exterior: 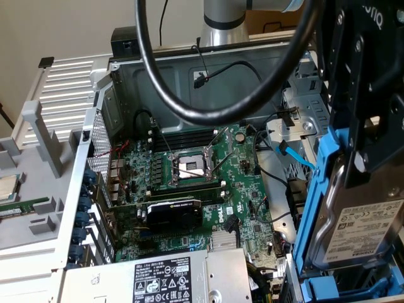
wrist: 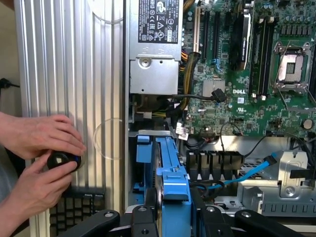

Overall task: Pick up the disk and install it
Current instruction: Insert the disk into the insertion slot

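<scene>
1. Writing: "DELL" reads on the motherboard (wrist: 240, 100) beyond the fingers (wrist: 207, 219). The power supply (exterior: 170, 278) carries a black-and-white label with approval marks, its print too small to read. The white label on the disk (exterior: 363, 230) is also unreadable.
2. Pose: the arm (exterior: 222, 19) comes down from above the open case (exterior: 126, 95). The fingers clamp the disk's blue frame (wrist: 173, 190) from both sides. The disk stands on edge between them, just beside the silver drive cage (wrist: 276, 182).
3. Wrist view: a person's two hands (wrist: 39, 136) hold a small black knob (wrist: 61, 160) on a ribbed silver panel (wrist: 69, 59), well apart from the fingers.
4. Exterior view: a thick black cable (exterior: 189, 110) loops across the foreground, and the open processor socket (exterior: 189, 167) lies well apart from the fingers.
</scene>
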You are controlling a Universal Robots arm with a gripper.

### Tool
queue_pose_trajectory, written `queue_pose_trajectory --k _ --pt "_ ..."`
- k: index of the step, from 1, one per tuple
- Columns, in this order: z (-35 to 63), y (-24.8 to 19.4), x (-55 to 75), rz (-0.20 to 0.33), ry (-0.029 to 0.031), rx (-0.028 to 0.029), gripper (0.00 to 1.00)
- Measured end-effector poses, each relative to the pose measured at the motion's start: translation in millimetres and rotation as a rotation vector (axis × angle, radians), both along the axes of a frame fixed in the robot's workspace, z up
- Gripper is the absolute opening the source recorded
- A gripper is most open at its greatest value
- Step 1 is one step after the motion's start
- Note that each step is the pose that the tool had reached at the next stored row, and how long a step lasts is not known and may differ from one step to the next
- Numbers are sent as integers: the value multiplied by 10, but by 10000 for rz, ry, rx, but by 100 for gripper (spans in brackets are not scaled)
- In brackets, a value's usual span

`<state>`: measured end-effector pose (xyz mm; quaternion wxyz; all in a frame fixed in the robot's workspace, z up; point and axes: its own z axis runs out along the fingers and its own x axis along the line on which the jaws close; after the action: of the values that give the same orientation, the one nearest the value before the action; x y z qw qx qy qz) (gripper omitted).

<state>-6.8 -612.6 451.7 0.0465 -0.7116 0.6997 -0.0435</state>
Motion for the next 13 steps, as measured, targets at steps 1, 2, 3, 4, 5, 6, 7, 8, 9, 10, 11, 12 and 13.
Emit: queue_pose_trajectory --k 1,2,3,4,5,6,7,8,9,10,11,12,13 --pt "-2 0 0 0 3 0 36" --pt "-4 0 0 0 6 0 36" --pt "-5 0 0 0 8 -1 36" --pt "-7 0 0 0 11 0 36" --pt "-9 0 0 0 15 -1 36" --pt "-10 0 0 0 17 -1 36" --pt "-12 0 1 0 20 -1 36" --pt "-13 0 2 1 21 -1 36" --pt "-14 0 3 1 22 -1 36" --pt "-14 0 5 1 23 -1 36" --pt "-15 0 8 1 24 -1 36" --pt "-16 0 10 1 24 -1 36" --pt "-17 0 11 0 25 0 36"
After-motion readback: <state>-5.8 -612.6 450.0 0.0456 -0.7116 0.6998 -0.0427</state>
